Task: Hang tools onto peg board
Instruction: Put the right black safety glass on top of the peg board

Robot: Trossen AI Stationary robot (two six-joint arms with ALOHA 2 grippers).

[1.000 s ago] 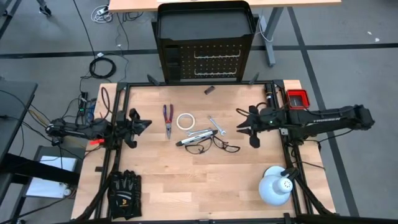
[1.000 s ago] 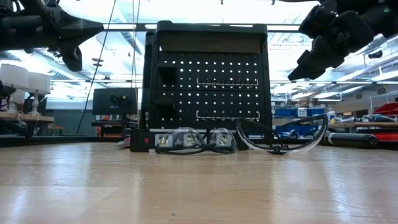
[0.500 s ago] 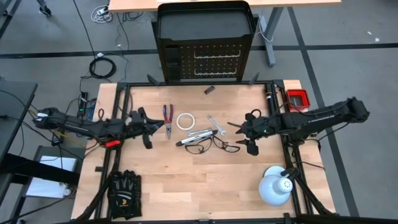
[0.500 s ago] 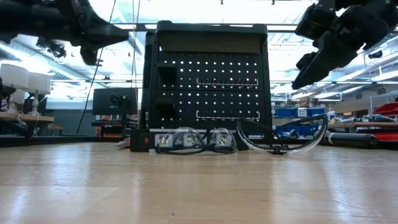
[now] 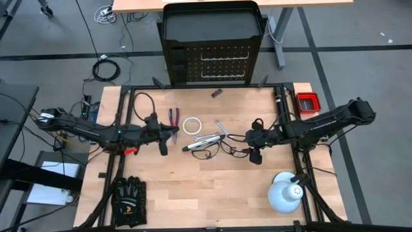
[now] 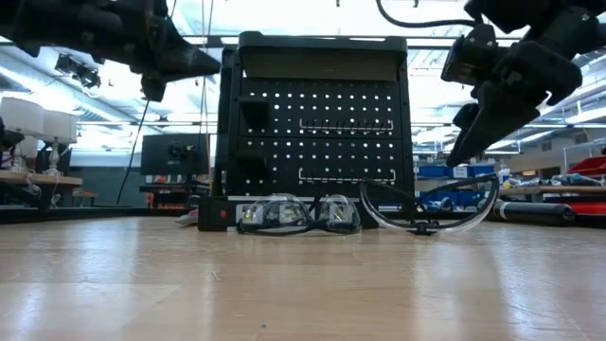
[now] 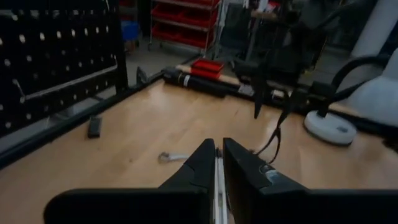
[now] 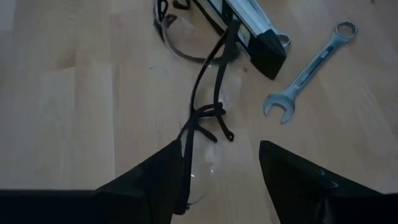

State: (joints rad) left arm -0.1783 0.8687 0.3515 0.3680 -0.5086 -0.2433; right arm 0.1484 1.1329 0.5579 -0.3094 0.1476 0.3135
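The tools lie flat mid-table: red-handled pliers, white tape roll, two silver wrenches, a silver level bar and black-framed glasses. The peg board stands upright beyond the far edge. My left gripper hovers level just left of the pliers; its fingers stand a narrow slit apart with nothing between them. My right gripper slants down over the right end of the glasses. It is part open and stays above them.
Black gloves lie at the near left corner. A white dome lamp stands at the near right, a red box at the far right. A small dark piece lies near the far edge. Bare wood spans the near middle.
My left gripper has gone toward the table's right edge, up to the pliers. My right gripper has gone toward the table's near edge and down, tipping lower over the glasses. The tools lie where they were.
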